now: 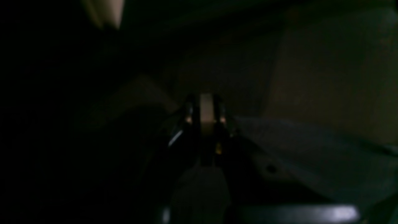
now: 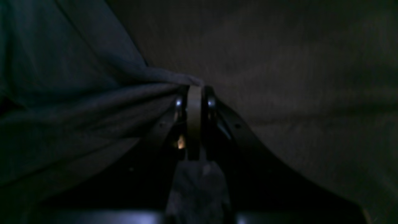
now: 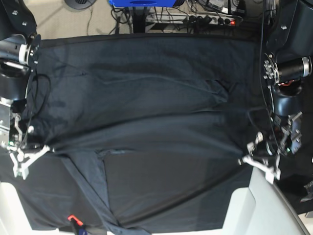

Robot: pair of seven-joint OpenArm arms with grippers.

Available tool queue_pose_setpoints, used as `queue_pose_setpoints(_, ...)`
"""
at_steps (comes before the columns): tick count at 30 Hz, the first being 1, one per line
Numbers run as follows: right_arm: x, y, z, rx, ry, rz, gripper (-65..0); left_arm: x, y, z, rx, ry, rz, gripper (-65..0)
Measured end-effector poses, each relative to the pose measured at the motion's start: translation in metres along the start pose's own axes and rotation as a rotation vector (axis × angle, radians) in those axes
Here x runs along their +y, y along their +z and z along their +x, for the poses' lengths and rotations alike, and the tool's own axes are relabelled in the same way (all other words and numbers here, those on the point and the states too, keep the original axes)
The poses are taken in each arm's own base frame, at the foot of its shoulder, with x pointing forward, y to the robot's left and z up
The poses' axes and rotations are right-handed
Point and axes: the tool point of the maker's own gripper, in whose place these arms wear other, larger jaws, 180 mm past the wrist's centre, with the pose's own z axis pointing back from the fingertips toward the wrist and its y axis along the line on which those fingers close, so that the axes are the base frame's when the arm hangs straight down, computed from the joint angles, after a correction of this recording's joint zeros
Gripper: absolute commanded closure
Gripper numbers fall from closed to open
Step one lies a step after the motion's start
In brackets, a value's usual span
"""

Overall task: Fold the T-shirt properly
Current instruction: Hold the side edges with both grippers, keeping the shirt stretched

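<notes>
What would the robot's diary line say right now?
left gripper: shut on T-shirt edge | right gripper: shut on T-shirt edge | shirt: stretched between both

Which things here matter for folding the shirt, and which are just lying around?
Part of the job:
T-shirt
left gripper, shut on its edge
right gripper, shut on its edge

Just lying about:
black tablecloth
power strip
blue object

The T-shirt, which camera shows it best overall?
The base view: the whole T-shirt lies spread across the table, stretched between both grippers. The right wrist view shows only dark folds bunched at the shut right gripper; the left wrist view is too dark to tell much.
</notes>
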Motion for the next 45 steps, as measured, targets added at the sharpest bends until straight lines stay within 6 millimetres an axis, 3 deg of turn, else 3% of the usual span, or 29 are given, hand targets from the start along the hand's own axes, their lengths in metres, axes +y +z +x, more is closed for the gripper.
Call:
queue_pose_setpoints(4,-0.002,0.000,-0.005,0.016,0.001,-0.003,-1.4,-0.002,0.001,-0.005,0.020,-0.009,-0.003,0.0)
queue_pose_setpoints(11,0.000,0.001,0.006,-0.007,0.001,0.001,-1.4,0.002,0.009,0.016,-0.032,-0.022,0.004,0.0)
queue_pose_setpoints(20,0.002,0.001,0.019,-0.070,-0.001,0.005,-1.4,-0.001,0.010,0.020,-0.046,-0.032,-0.002,0.0)
queue_pose_setpoints(26,0.028,-0.003,0.018,-0.056,0.130,0.034,-1.4,-0.004,0.015,0.028,-0.074,-0.053,-0.005,0.0)
queue_pose_setpoints(31,0.029,-0.005,0.027,-0.064,0.116,0.037,-1.4,-0.002,0.014,0.018,-0.057,-0.055,-0.002,0.0)
queue_pose_setpoints(36,0.026,-0.011,0.010,-0.009,0.106,0.036,-1.4,-0.001,0.014,0.015,-0.055,-0.054,0.000,0.0)
queue_pose_setpoints(39,0.026,-0.011,0.012,-0.013,0.106,0.034,-2.4,0.001,0.013,0.011,-0.047,-0.055,0.004,0.0)
queue_pose_setpoints(41,0.026,-0.011,0.016,-0.024,0.105,0.035,-7.1,0.001,0.013,0.010,-0.046,-0.057,0.003,0.0)
queue_pose_setpoints(45,0.028,-0.011,0.014,-0.022,0.103,0.039,-29.7,-0.002,0.012,0.009,-0.044,-0.058,-0.001,0.0)
